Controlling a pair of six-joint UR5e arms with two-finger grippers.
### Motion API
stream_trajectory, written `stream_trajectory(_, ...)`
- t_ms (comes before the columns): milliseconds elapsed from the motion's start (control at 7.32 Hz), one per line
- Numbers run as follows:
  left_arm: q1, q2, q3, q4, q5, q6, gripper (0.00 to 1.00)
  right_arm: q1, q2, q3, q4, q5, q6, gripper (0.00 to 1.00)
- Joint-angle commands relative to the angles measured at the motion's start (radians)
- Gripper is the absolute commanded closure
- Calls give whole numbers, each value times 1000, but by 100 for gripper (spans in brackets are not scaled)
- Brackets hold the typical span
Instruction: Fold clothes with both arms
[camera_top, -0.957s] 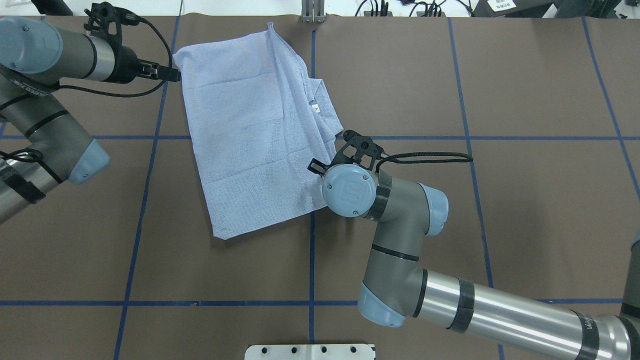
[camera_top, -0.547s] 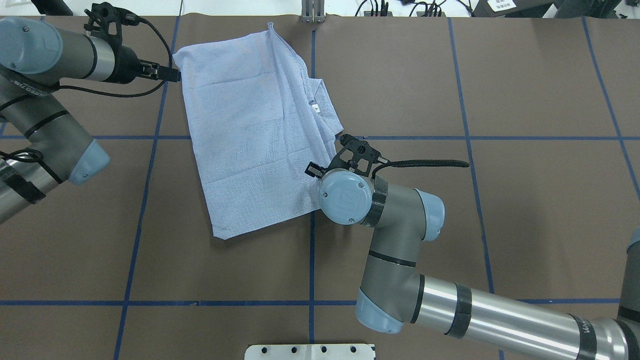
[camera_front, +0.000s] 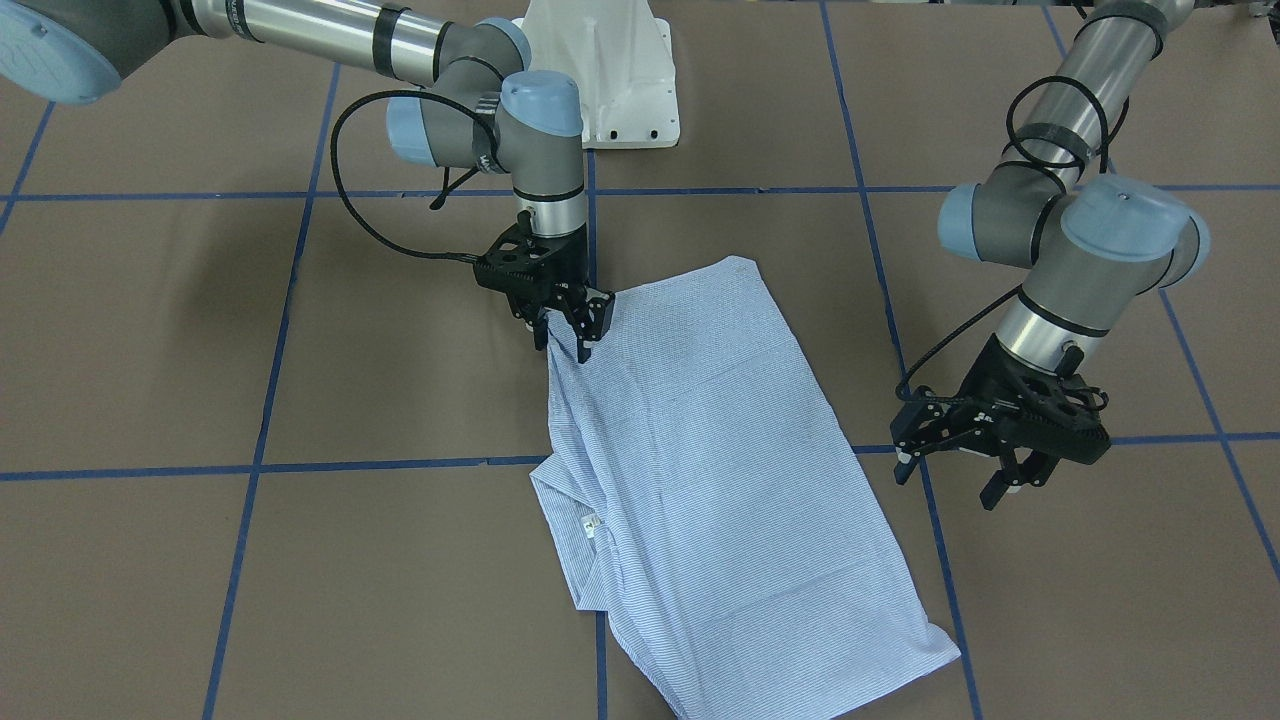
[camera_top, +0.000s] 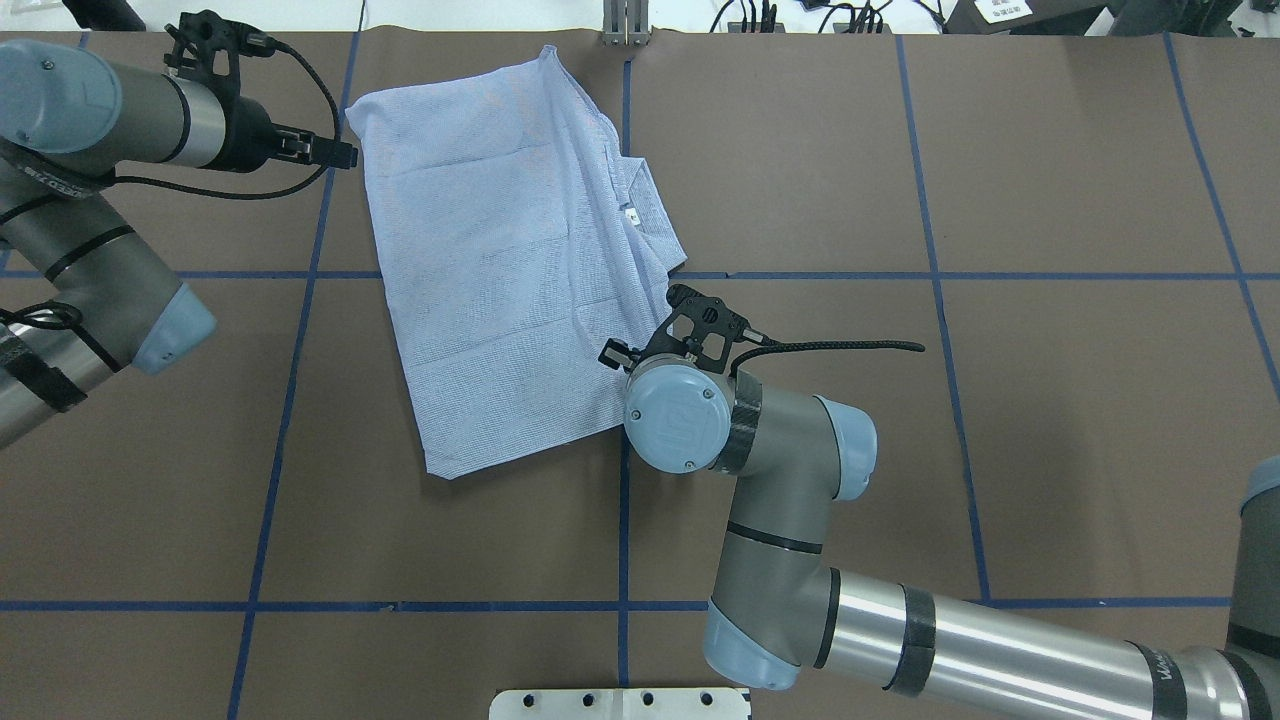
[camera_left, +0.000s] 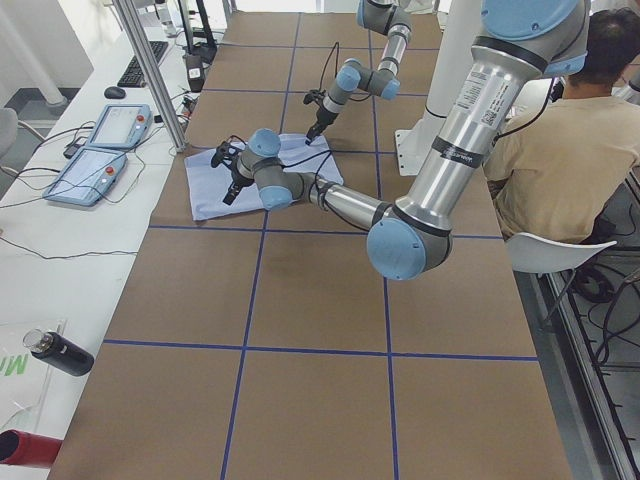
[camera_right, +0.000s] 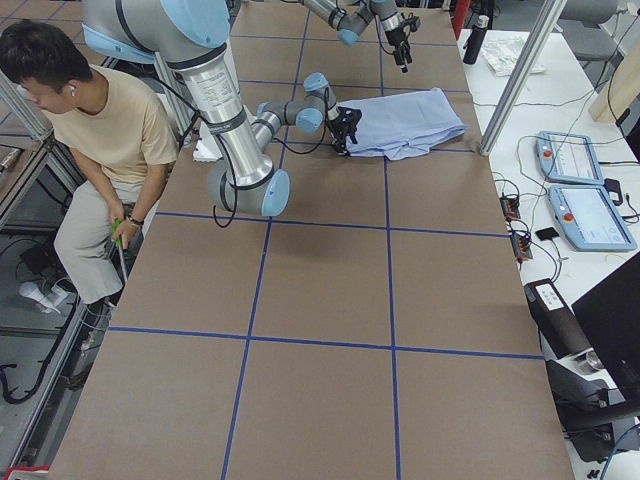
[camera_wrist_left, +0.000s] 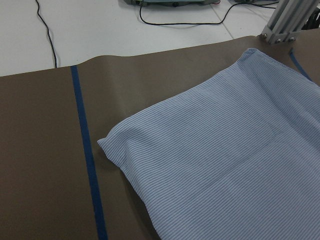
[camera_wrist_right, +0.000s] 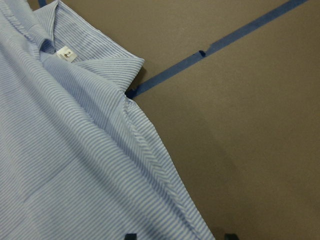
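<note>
Soft, limp cotton: the folded light-blue-and-white striped long-sleeved shirt (camera_front: 700, 470) lies flat on the brown bench (camera_front: 200, 350). The jaws of the right arm (camera_front: 540, 170) stand spread astride its edge. Those of the left arm (camera_front: 1060, 270) look spread, holding nothing.

Overhead, the shirt sits left of centre.

From the right wrist, the doubled seamed edge (camera_wrist_right: 155, 165) below the collar (camera_wrist_right: 100, 65) looks the firmest place to pinch.

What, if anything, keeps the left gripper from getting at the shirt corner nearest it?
Probably nothing, so yes. The left gripper hovers open just off the shirt. That corner lies flat on the table, with nothing on it or in between.
</note>
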Motion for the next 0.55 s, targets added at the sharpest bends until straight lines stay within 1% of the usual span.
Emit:
stream_trajectory(0, 0, 1, 0, -2, 0, 0, 0, -13, -1, 0, -2, -5, 0, 33)
stream_trajectory(273, 0, 3, 0, -2, 0, 0, 0, -19, 8, 0, -29, -14, 2, 33)
stream_trajectory(410, 0, 3, 0, -2, 0, 0, 0, -19, 8, 0, -31, -14, 0, 39)
